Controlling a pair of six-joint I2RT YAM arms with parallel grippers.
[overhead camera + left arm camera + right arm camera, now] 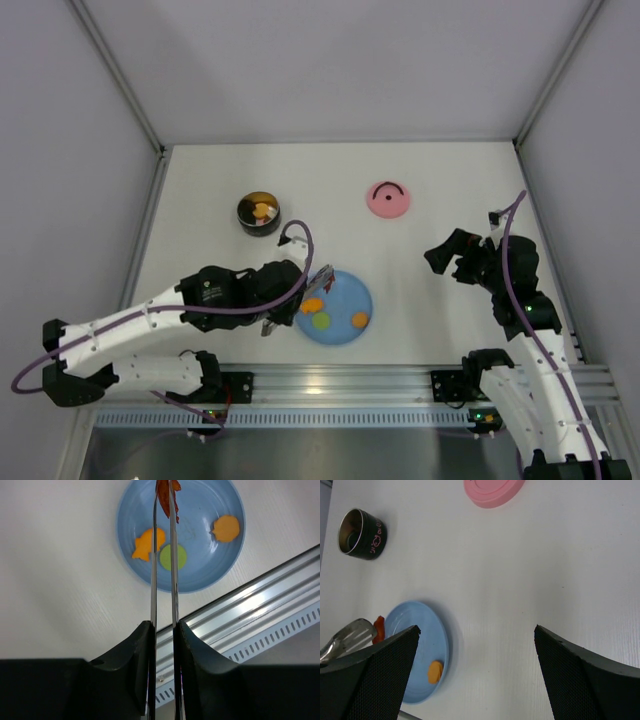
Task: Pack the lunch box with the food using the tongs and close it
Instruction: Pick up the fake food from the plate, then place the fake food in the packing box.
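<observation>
Over blue plate, left gripper clamps tongs, tips pinching red food piece. Hold squeeze steady, lift clear, carry far-left to lunch box. Right gripper wide, idle.

The left arm lies across the near-left part of the table. The tongs, clamped in the left gripper, reach over the left edge of the blue plate and close off that side. The plate's right side is open (the right gripper hangs well apart). Bare table runs between the lunch box and the pink lid, and nothing covers the box's mouth.
</observation>
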